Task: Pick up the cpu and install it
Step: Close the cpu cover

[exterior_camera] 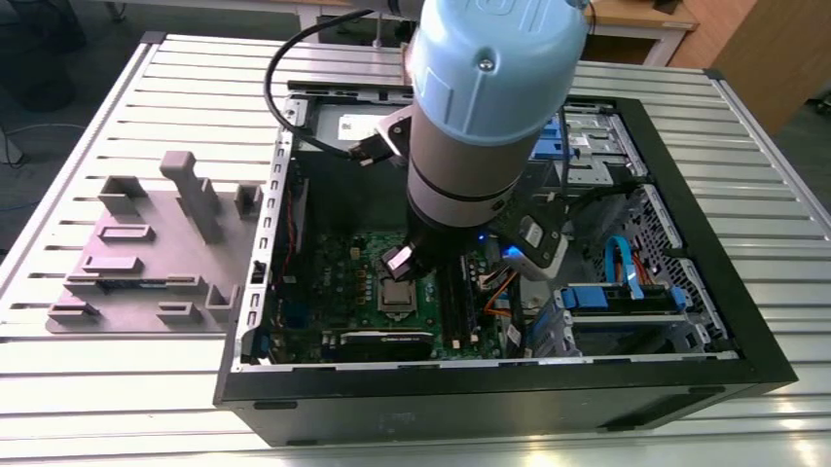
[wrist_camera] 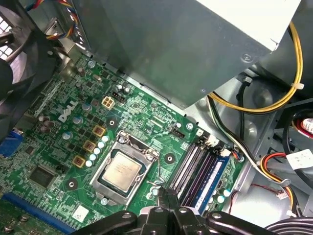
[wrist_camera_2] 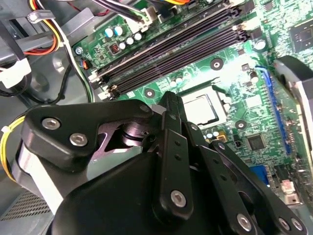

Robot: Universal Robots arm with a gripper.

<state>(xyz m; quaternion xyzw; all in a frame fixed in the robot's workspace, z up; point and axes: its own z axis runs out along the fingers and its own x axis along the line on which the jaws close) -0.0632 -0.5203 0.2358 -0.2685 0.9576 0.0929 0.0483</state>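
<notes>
Dull silver metal tops the small flat square cpu (wrist_camera: 122,170), which lies seated inside the square metal-framed socket (wrist_camera: 123,168) on the green motherboard (wrist_camera: 63,142), its pale rim just inside the frame. In both wrist views the black pincer (wrist_camera: 169,195) hangs above the board with its slim fingers (wrist_camera_2: 172,113) pressed together and holding nothing; the cpu (wrist_camera_2: 202,109) sits just beyond the fingertips, apart from them. Long dark memory slots (wrist_camera: 198,171) run beside the socket, close to the pincer's tips. In the exterior view the pale blue arm (exterior_camera: 484,117) reaches down into the open black computer case (exterior_camera: 727,321), and a grey slotted fixture (exterior_camera: 156,248) rests well apart on the ribbed metal table (exterior_camera: 117,389).
</notes>
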